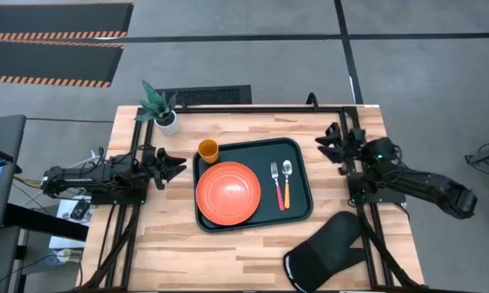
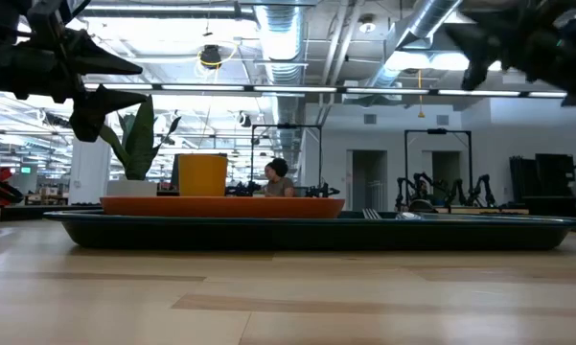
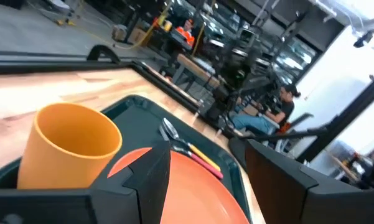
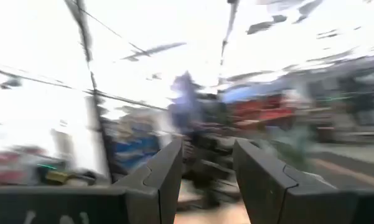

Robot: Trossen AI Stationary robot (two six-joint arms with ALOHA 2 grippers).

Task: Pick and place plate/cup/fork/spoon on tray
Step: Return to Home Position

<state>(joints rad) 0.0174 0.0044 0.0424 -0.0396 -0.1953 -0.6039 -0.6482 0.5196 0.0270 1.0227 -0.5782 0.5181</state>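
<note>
Tray: your dark tray (image 1: 256, 151) lies mid-table between the two arms, and it carries all four pieces.
Plate: the orange-red plate (image 1: 228, 193) sits flat on the tray's left half.
Cup: the small orange cup (image 1: 208, 150) stands upright at the tray corner nearest the potted plant, just beside the plate. Your left wrist view shows it inside the rim.
Fork and spoon: the pink-handled fork (image 1: 276, 186) and the yellow-handled spoon (image 1: 287, 181) lie side by side on the tray's right half. The fork is the one nearer the plate.
Table: the wooden table (image 1: 252, 260) also holds a black oven mitt (image 1: 325, 254) off the tray's right corner and a potted plant (image 1: 164, 110) at the left of one edge.
Room: you look into a bright hall with ceiling ducts, where a person (image 2: 278, 178) sits beyond the table.
Left gripper: the left gripper (image 1: 177, 165) hangs above the table just left of the tray, pointing toward the cup, with its jaws parted and empty.
Right gripper: the right gripper (image 1: 324, 146) is raised near the tray's right side, also with its jaws spread and nothing between them.
</note>
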